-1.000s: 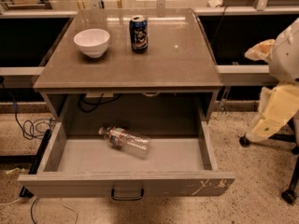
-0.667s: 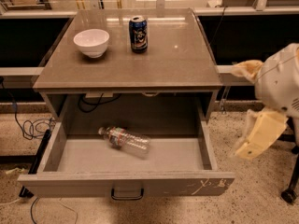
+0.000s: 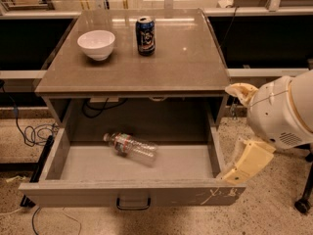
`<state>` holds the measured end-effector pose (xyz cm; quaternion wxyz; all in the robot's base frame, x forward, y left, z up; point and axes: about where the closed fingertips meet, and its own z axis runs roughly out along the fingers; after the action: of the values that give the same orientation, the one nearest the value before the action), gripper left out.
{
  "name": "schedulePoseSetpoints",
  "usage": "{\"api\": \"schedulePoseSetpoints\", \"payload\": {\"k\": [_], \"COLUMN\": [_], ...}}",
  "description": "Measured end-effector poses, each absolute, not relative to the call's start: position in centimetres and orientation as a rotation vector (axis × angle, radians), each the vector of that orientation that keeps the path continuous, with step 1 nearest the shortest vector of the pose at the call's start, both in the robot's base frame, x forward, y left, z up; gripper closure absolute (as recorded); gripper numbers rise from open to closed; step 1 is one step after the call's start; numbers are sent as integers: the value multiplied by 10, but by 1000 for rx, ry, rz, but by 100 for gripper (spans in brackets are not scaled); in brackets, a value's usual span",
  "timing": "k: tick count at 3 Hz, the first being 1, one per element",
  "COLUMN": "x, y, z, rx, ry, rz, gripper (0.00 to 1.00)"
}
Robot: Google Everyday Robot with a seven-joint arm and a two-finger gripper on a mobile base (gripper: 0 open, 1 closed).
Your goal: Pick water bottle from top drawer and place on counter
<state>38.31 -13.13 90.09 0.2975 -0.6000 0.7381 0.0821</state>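
The water bottle (image 3: 131, 146) lies on its side in the open top drawer (image 3: 132, 193), white cap toward the back left, left of the drawer's middle. The drawer is pulled out, its dark handle (image 3: 133, 203) on the scuffed front panel. The counter (image 3: 186, 58) above it is glossy grey-brown. My gripper (image 3: 229, 131) hangs at the drawer's right side, about level with its rim, to the right of the bottle and apart from it. Its cream fingers (image 3: 248, 159) are spread wide and hold nothing.
A white bowl (image 3: 96, 44) and a dark blue drink can (image 3: 145, 35) stand at the back of the counter. Black cables (image 3: 30, 133) lie on the speckled floor left of the cabinet. A pale rail runs behind the cabinet.
My gripper and arm have moved left and down, from well right of the cabinet to the right edge of the drawer. The bottle, bowl and can have not moved.
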Motion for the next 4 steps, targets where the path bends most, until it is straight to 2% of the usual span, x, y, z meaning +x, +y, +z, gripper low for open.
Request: {"api": "schedulePoseSetpoints", "payload": {"k": [2, 3, 4], "x": [432, 466, 466], "y": [-97, -56, -56], "z": [890, 859, 859], "rx": [-1467, -1409, -1409], "ry": [1867, 1822, 1823], "rz": [212, 192, 192], "gripper": [0, 0, 0]}}
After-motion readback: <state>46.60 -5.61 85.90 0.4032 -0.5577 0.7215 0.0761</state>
